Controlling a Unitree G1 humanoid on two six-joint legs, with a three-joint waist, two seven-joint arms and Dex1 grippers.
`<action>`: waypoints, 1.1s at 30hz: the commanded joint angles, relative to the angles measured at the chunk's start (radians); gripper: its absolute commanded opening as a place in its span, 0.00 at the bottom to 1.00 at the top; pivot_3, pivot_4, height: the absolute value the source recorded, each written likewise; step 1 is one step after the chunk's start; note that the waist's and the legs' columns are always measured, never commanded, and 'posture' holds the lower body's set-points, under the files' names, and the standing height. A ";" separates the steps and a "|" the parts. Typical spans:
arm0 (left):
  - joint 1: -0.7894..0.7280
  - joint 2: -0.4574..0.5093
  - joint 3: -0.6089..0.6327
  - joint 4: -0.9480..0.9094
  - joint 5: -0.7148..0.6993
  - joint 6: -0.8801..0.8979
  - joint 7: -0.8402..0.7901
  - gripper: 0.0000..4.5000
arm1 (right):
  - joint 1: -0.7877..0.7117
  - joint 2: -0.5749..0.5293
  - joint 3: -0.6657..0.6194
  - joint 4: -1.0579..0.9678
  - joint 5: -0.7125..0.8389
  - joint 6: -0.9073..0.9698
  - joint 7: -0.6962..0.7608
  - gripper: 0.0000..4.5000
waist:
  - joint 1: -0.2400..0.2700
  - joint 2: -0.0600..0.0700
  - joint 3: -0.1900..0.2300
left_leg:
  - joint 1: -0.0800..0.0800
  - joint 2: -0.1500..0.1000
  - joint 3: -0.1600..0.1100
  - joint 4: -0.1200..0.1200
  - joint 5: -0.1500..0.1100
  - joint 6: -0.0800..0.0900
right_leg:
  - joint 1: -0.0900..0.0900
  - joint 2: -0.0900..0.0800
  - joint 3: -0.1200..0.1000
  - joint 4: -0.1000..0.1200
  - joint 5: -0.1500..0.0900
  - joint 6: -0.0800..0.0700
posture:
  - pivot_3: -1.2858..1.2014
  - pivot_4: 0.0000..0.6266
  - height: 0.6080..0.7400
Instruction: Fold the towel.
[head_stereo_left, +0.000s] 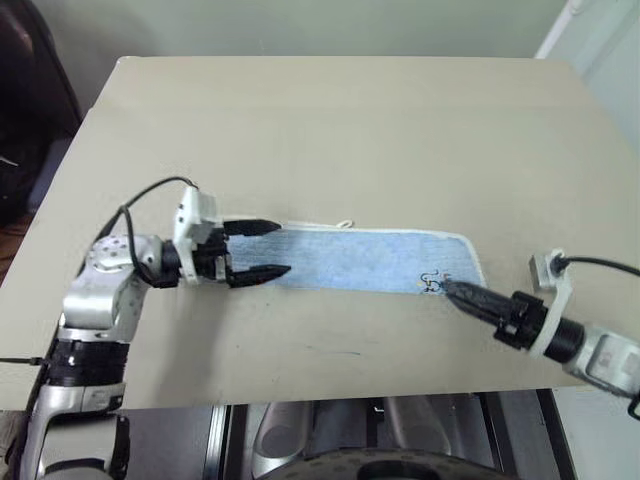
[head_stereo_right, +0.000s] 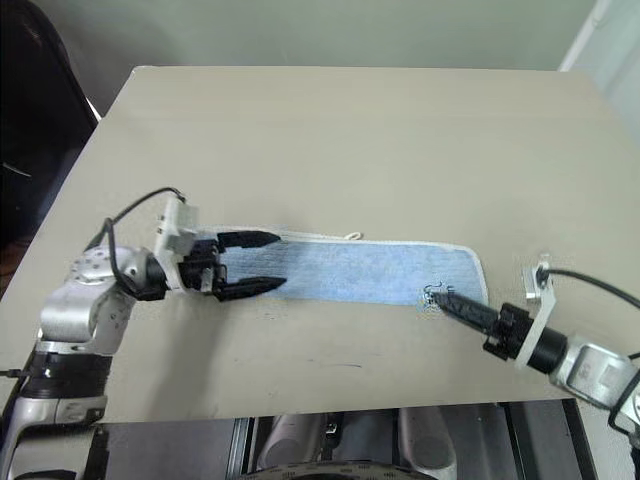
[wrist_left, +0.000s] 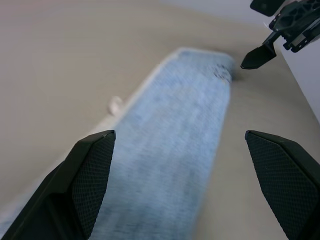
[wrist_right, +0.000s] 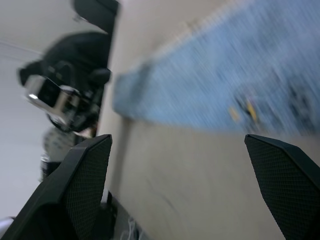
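While the towel (head_stereo_left: 365, 260) lies as one long strip (already narrowed), both grippers, left (head_stereo_left: 255, 250) and right (head_stereo_left: 455, 290), gape empty at its ends. Step: taking hold for an end-to-end fold; next, probably pinch one end.

Soft even indoor light, faint shadows on the bench (head_stereo_left: 350, 130), head views clear, right wrist view motion-blurred, left wrist view soft

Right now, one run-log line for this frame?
towel: flat strip on table, one fold done | left gripper: open, at its left end | right gripper: open, at marked corner | held: nothing
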 joint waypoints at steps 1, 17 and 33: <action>-0.006 0.036 -0.040 -0.097 0.070 -0.007 0.046 1.00 | 0.050 -0.031 -0.041 -0.024 0.041 -0.018 0.046 1.00 | -0.001 0.000 0.000 | 0.000 0.000 0.000 0.000 0.000 0.000 | 0.000 0.000 0.000 0.000 0.000 0.000 | 0.52 0.24 0.72; -0.002 -0.002 -0.087 -0.094 0.113 -0.023 0.105 1.00 | -0.043 0.036 0.021 0.184 -0.080 -0.082 0.037 1.00 | -0.004 0.000 0.000 | 0.000 0.000 0.001 0.000 0.000 0.008 | 0.000 0.000 0.000 -0.002 -0.001 0.001 | 0.52 0.24 0.72; -0.001 0.008 -0.078 -0.111 0.101 -0.009 0.115 1.00 | -0.178 0.123 0.051 0.296 -0.115 -0.088 -0.042 1.00 | -0.021 -0.003 -0.003 | 0.009 0.001 0.000 0.000 -0.004 0.003 | 0.011 0.001 0.000 -0.013 0.001 -0.001 | 0.52 0.24 0.72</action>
